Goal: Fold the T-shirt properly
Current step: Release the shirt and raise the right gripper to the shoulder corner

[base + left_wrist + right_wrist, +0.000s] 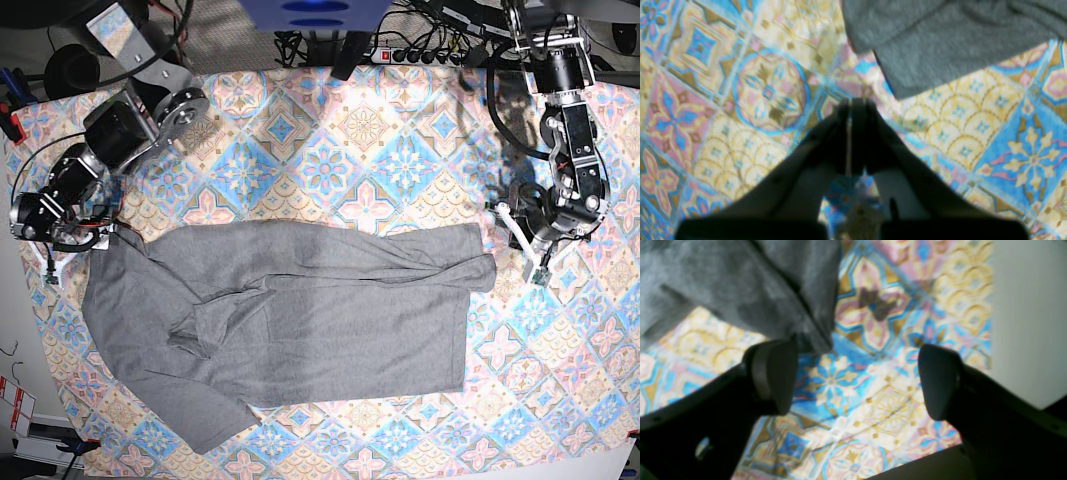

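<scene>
T-shirt (300,320) flat on tablecloth (400,150), unfolded

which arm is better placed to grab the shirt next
Probably the right. Its hand is open with the T-shirt edge at one finger. The left hand is shut over bare tablecloth, short of the shirt.
</scene>
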{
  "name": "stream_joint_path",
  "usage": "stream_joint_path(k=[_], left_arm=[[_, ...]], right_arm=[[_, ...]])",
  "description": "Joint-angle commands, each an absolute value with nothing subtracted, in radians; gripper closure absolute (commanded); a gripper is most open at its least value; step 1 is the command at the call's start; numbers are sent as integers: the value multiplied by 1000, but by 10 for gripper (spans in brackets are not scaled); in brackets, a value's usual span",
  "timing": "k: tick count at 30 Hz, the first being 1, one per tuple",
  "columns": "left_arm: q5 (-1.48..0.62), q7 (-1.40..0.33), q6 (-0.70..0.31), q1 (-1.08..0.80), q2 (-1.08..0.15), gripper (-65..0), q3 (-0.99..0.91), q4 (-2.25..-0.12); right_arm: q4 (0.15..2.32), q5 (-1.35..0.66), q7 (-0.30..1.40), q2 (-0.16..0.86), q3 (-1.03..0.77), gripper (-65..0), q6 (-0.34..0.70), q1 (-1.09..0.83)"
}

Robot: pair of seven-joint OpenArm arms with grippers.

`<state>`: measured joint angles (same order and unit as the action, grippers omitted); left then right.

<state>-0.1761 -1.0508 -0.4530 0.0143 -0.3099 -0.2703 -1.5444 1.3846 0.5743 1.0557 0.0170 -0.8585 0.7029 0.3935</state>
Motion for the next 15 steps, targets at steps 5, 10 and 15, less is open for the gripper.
stream_joint_path(k=[5,10,15], left_arm=[[-182,-1036,-453,35,-323,-24,-274,-1563],[-182,-1036,-453,33,-323,-24,-274,-1563],[-180,-1036,-453,31,-323,-24,-274,-1563]], right_arm=[[1331,466,1052,45,-868,-554,698,420],[1170,321,1067,91,-911,-554,698,421],[1098,176,1084,130,-911,-554,698,418]])
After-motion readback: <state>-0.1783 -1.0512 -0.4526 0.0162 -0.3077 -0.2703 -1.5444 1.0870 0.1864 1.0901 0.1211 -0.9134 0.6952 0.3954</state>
